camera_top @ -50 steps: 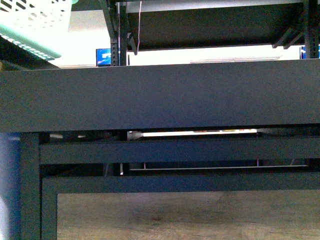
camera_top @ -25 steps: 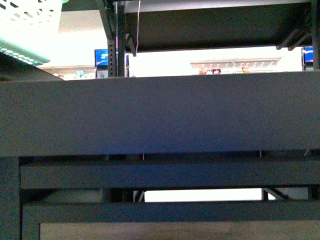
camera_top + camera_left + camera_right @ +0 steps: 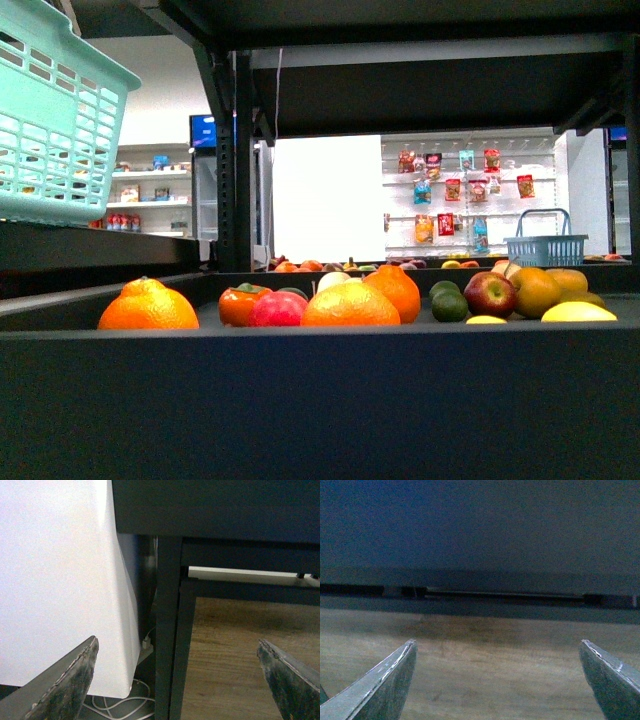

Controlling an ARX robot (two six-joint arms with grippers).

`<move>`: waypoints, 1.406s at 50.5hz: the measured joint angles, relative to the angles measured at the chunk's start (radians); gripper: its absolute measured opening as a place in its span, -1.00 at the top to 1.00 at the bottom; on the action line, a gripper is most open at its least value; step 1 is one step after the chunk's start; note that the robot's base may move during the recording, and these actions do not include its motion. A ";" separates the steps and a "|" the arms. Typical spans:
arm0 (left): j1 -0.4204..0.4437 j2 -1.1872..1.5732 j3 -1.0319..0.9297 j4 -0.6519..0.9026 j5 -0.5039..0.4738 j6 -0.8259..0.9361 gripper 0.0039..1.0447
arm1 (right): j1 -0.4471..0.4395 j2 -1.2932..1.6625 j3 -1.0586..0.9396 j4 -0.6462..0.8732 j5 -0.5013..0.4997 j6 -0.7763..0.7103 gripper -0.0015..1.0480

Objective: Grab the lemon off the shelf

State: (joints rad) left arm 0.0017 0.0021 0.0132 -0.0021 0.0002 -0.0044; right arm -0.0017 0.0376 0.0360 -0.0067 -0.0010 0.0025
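Left gripper (image 3: 177, 680) fingers (image 3: 67, 680) spread wide, empty, low by the shelf (image 3: 320, 400) frame. Right gripper (image 3: 497, 680) likewise wide, touching nothing. Lemon (image 3: 578, 312) lies on shelf tier, right end, behind the front lip.

- the lemon (image 3: 577, 312): its underside is hidden behind the front lip of the shelf (image 3: 320, 400); no jaws show in the front view, so its place relative to them cannot be told.
- a second yellow fruit (image 3: 486, 320): only a sliver clears that lip; its kind cannot be told.
- the teal basket (image 3: 50, 120): cut off by the picture's edges.
- the far packets (image 3: 450, 190): too small to read.
- the left gripper (image 3: 176, 642): only two tips show; beyond one jaw a white panel (image 3: 55, 580) is cut off.
- the right gripper (image 3: 497, 642): tips only; beyond the jaws the dark band is dim and blurred.
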 joint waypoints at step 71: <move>0.000 0.000 0.000 0.000 0.000 0.001 -0.86 | 0.000 0.000 0.000 0.000 0.001 0.000 -0.85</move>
State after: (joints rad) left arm 0.0017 0.0017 0.0132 -0.0021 -0.0002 -0.0036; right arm -0.0017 0.0372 0.0360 -0.0067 -0.0002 0.0025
